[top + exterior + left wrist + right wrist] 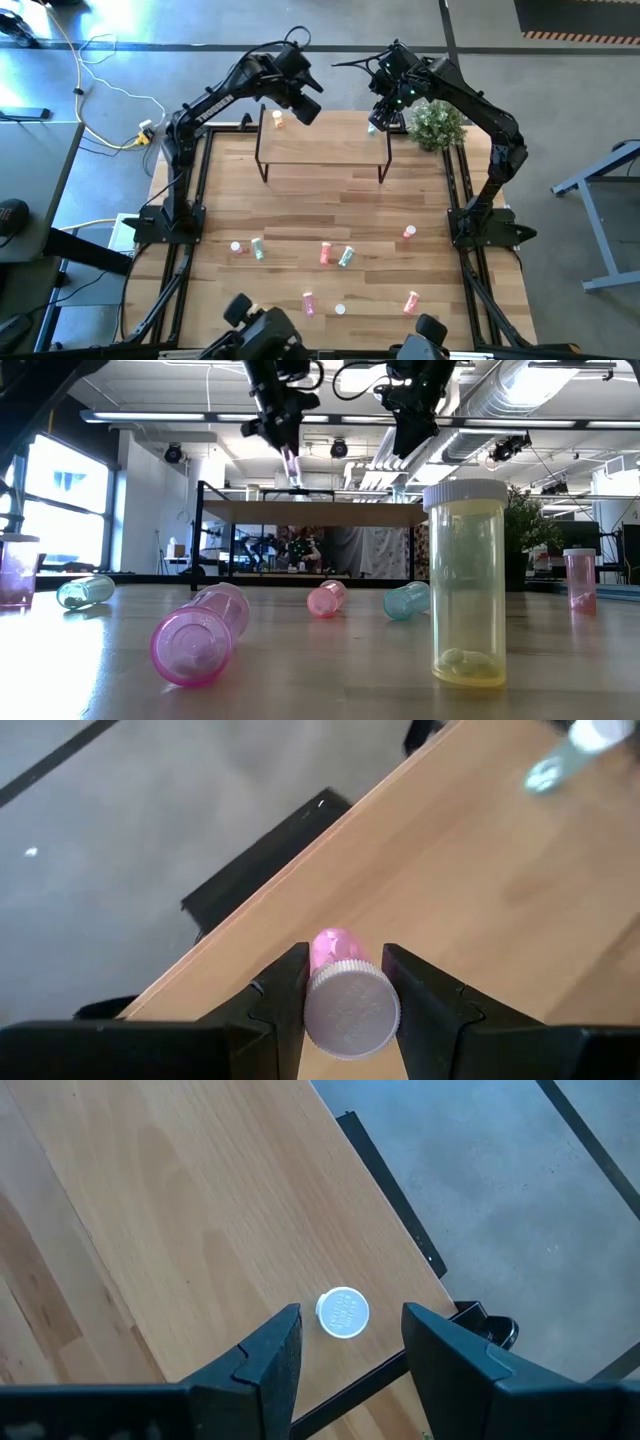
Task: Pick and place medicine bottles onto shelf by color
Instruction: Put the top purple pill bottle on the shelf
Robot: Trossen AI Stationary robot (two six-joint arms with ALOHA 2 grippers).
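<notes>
Both grippers over the shelf (pixel 322 150).
Your left gripper (pixel 343 982) clenched a pink bottle (pixel 340 1000); your right gripper (pixel 350 1342) stood released above a capped bottle (pixel 342 1312).

2 black jointed arms (pixel 215 100), black cabling, matte black angular fingers (pixel 265 1365) on each hand

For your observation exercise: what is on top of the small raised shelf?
Above the shelf, a pink bottle is in the air, gripped by the left tool. A white-capped bottle stands on the shelf below the open right tool; its body is hidden.
</notes>
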